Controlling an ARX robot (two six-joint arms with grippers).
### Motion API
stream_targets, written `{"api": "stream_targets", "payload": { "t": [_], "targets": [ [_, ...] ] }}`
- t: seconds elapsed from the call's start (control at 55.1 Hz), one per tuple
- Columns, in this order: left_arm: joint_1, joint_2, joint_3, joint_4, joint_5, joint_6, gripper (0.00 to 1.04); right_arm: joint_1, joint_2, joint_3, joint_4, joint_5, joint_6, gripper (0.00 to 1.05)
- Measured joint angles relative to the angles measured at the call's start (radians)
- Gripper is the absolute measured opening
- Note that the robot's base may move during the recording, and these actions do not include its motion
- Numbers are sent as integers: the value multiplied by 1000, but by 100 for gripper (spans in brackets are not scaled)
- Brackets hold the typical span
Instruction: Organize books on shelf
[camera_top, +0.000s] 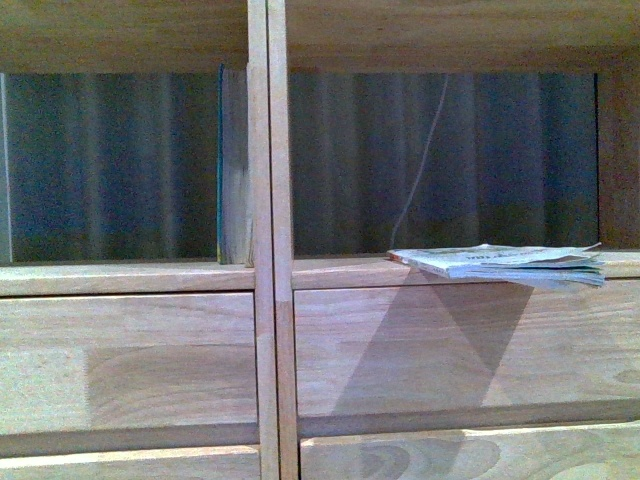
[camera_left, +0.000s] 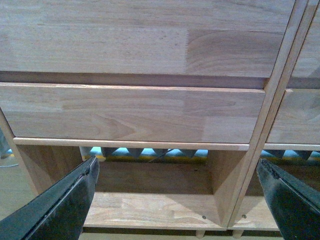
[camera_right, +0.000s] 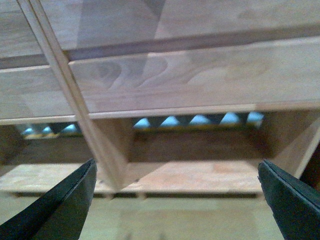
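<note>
Softcover book (camera_top: 500, 265), floppy and white-printed, lies flat on the right ledge of the light-wood shelving unit (camera_top: 268, 300), long axis sideways, above my right gripper (camera_right: 177, 162) and left gripper (camera_left: 177, 162), both spread empty at drawer height, so I'd send the right.

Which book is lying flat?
The floppy white softcover, on the right compartment's floor. The slim teal-edged book stands upright against the central wooden divider in the left compartment.

Print on the softcover (camera_top: 505, 264) is too blurred to read.
</note>
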Motion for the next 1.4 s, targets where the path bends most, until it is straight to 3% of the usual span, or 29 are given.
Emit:
{"api": "stream_targets", "payload": {
  "t": [0.163, 0.345, 0.69, 1.162, 1.398],
  "targets": [
    [0, 0, 0, 0, 0, 0, 97, 8, 278, 176, 188, -14, 215, 98],
    [0, 0, 0, 0, 0, 0, 97, 130, 595, 368, 353, 56, 396, 98],
    [0, 0, 0, 0, 0, 0, 97, 250, 1050, 649, 492, 122, 668, 98],
    [0, 0, 0, 0, 0, 0, 97, 196, 1321, 921, 510, 243, 898, 98],
    [0, 0, 0, 0, 0, 0, 97, 198, 1387, 993, 497, 268, 1001, 66]
  ]
}}
